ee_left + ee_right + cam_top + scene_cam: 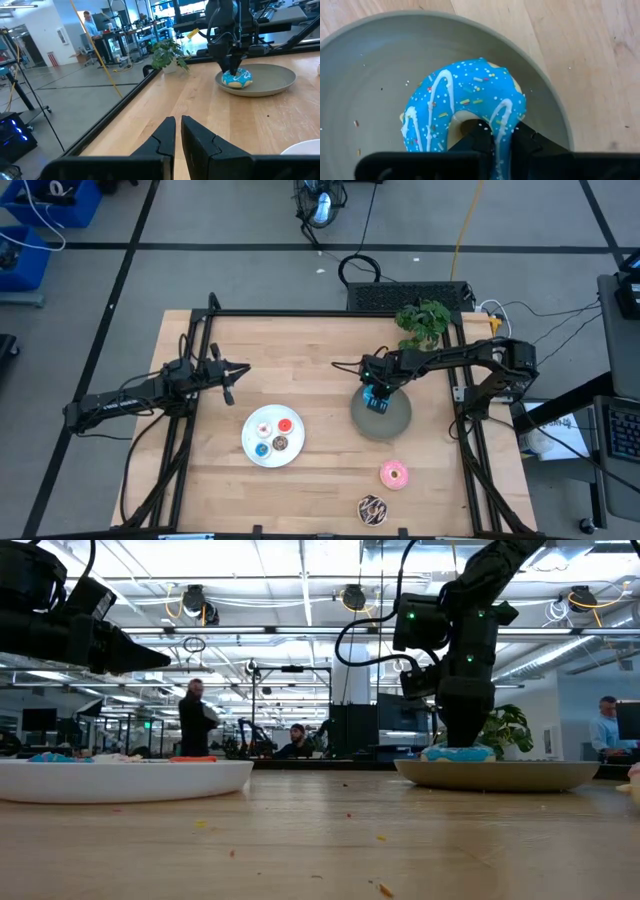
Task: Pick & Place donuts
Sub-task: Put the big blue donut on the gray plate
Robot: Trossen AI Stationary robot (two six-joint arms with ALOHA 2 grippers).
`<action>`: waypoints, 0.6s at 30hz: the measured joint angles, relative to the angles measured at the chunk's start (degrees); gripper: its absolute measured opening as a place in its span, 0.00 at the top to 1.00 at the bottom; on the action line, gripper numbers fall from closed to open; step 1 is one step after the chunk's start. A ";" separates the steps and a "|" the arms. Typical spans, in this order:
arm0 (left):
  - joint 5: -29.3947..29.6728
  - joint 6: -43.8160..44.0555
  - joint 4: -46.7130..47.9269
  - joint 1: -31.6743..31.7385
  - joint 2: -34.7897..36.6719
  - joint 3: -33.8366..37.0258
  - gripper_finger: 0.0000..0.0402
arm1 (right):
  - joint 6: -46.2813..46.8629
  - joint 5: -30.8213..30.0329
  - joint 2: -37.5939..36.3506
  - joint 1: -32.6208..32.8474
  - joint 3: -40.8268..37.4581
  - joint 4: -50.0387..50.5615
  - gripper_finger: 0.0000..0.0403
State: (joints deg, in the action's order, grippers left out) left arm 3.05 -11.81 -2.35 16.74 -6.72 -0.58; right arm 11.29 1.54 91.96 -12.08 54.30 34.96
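My right gripper (377, 394) stands over the round gray plate (392, 420), shut on the blue sprinkled donut (465, 107), which also shows in the left wrist view (236, 78) and the low view (457, 753). The red, white, blue and brown tiny donuts lie flat on the white plate (256, 452). Resting flat on the bare table near its near edge are the pink donut (394, 474) and the chocolate drizzled donut (373, 508). My left gripper (235, 372) hovers shut above the table's left part, touching nothing. My right gripper pinches the blue sprinkled donut's ring wall (503, 131), one finger (476, 137) inside the hole and the other (530, 142) outside. The fingers come from above, pointing down. The donut's underside (234, 85) sits on the gray plate, a little tilted.
A small potted plant (423, 322) stands at the table's far right, behind the gray plate. A black frame (330, 314) runs along the table's edges. Bare wood lies between the two plates and along the far side. People stand in the room beyond.
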 joint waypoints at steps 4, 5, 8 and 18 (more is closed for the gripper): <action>0.00 0.00 0.00 0.01 0.00 0.00 0.91 | 0.00 -0.32 0.00 0.00 0.00 -0.01 0.83; 0.00 0.02 0.00 0.00 0.00 0.00 0.91 | 0.01 -0.93 0.00 0.01 0.00 -0.02 0.79; 0.00 0.02 0.00 0.00 0.00 0.00 0.91 | 1.00 -2.96 0.00 0.09 0.00 0.00 0.66; -0.02 0.04 0.00 0.02 -0.02 0.00 0.91 | 1.51 -3.01 0.00 0.34 2.49 3.14 0.41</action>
State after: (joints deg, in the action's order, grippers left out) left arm 3.03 -11.77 -2.35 16.75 -6.74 -0.58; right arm 12.79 -1.47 91.96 -11.74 56.80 38.10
